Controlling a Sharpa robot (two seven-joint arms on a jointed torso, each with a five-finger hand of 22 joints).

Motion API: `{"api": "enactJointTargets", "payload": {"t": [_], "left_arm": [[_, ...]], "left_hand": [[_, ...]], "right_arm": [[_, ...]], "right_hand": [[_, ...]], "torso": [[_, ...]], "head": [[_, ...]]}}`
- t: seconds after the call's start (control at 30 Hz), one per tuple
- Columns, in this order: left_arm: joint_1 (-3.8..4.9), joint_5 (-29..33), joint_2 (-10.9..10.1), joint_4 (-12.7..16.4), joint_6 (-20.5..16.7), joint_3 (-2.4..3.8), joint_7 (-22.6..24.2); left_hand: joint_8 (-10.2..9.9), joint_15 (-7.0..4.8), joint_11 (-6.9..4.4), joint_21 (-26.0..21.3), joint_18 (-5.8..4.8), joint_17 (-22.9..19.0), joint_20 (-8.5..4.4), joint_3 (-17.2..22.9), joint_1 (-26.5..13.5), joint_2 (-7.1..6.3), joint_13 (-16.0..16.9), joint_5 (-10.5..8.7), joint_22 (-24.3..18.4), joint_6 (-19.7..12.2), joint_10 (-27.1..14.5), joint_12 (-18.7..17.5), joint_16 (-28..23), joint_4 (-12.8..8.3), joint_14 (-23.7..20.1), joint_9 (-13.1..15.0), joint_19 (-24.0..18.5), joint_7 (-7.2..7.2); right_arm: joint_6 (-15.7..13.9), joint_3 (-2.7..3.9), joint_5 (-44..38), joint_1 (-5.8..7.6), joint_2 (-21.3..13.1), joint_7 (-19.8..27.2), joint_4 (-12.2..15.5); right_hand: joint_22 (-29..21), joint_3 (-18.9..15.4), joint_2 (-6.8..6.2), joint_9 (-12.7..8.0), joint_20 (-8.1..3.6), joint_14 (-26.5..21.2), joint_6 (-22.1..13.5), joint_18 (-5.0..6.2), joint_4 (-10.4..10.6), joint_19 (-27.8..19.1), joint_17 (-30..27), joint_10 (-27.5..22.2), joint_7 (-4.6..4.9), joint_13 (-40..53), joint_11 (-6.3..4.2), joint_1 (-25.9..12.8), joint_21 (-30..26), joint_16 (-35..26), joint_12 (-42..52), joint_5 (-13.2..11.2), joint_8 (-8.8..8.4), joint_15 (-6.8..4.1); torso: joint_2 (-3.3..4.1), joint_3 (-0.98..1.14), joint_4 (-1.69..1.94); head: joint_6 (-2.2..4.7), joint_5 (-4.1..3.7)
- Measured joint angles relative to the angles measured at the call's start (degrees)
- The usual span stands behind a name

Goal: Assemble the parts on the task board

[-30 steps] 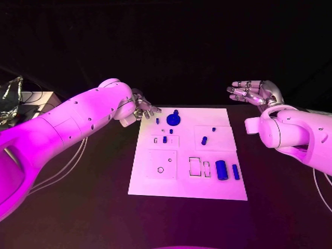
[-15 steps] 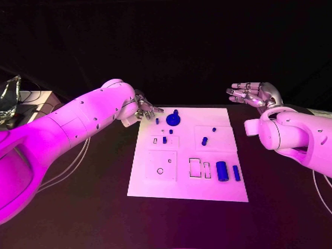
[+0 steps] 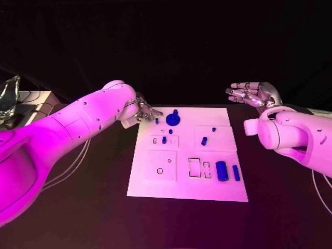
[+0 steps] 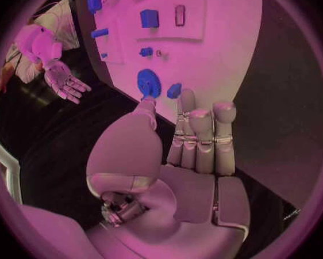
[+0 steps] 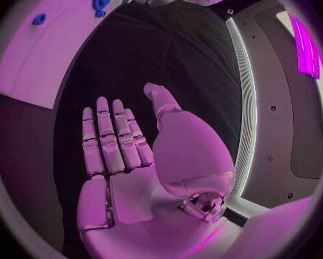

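Fingers (image 4: 197,133) of the left hand (image 3: 141,110) are seen partly curled and laid side by side in the left wrist view, with the thumb set apart from them; nothing is held between them. This hand is positioned at the far left corner of the task board (image 3: 187,184), just above the surface (image 3: 98,207), and its fingertips are directed toward the blue gear-shaped part (image 3: 174,120). Whether the fingertips touch the board cannot be determined.

Fingers (image 5: 107,138) of the right hand (image 3: 252,94) are extended and slightly spread, with the palm open and nothing held. This hand is raised beyond the far right corner of the board, well apart from every part.

The task board is laid flat in the middle of the black surface. The gear-shaped part is located at the far edge of the board, left of centre. A small blue part (image 3: 157,121) is found just to its left, and another small part (image 3: 170,132) just nearer. A further small part (image 3: 164,139) is seated in the recessed area on the left side of the board. A short blue part (image 3: 204,140) is placed in the panel on the right side. At the near right, a large blue cylinder (image 3: 221,170) and a slimmer blue bar (image 3: 235,172) are laid side by side, close together, to the right of two rectangular recesses (image 3: 199,167).
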Motion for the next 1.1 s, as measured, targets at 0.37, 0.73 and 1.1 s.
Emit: {"api": "enactJointTargets", "payload": {"t": [0.37, 0.73, 1.1], "left_arm": [[0.0, 0.4, 0.2, -0.5, 1.0, -0.35, 0.2], [0.0, 0.8, 0.3, -0.7, 1.7, -0.65, 0.3], [0.0, 1.8, 0.6, -1.1, 2.5, -0.91, 0.6]], "left_hand": [[-1.6, -0.19, -0.42, 0.2, 0.0, 0.9, -0.2, -0.1, 0.3, 0.73, 0.3, 0.0, 0.6, 1.1, 0.4, -0.5, 0.3, -1.1, 0.2, 2.7, 0.2, -0.11], [-2.6, -0.2, -0.61, 0.5, 0.0, 1.6, -0.21, -0.3, 0.9, 2.39, 0.5, 0.0, 0.9, 1.6, 0.6, -0.9, 0.5, -3.0, 0.6, 4.3, 0.6, -0.22], [-2.9, -0.2, -0.61, 0.4, 0.0, 1.9, -0.21, -0.3, 2.3, 3.77, 0.6, 0.0, 1.2, 2.0, 0.6, -0.9, 0.8, -4.7, 0.6, 4.6, 0.6, -0.23]], "right_arm": [[0.0, 0.01, 0.0, 0.08, -0.1, 0.0, -0.1], [0.0, 0.01, 0.0, 0.1, -0.1, 0.0, -0.1], [0.0, 0.01, 0.0, 0.1, 0.0, 0.0, -0.1]], "right_hand": [[0.0, -0.2, 0.0, 0.0, 0.2, -0.2, 0.0, 0.0, 0.2, -0.2, 0.0, 0.0, 0.0, 0.0, 0.0, 0.0, 0.0, 0.0, 0.0, 0.0, 0.0, 0.21], [0.0, -0.2, 0.0, 0.0, -0.01, -0.4, 0.0, 0.0, 0.2, -0.4, 0.0, 0.0, -0.01, 0.0, 0.0, 0.0, -0.2, 0.0, 0.0, 0.0, 0.0, 0.0], [0.0, -0.2, 0.0, 0.0, 0.1, -0.4, 0.0, 0.0, 0.2, -0.5, 0.0, 0.0, -0.01, 0.0, 0.0, 0.0, -0.2, 0.0, 0.0, 0.0, 0.0, 0.0]], "torso": [[0.0, -0.01, 0.03], [-0.03, 0.0, 0.1], [0.02, -0.04, 0.07]], "head": [[-0.31, -0.17], [-0.52, -0.24], [-0.54, -0.25]]}}
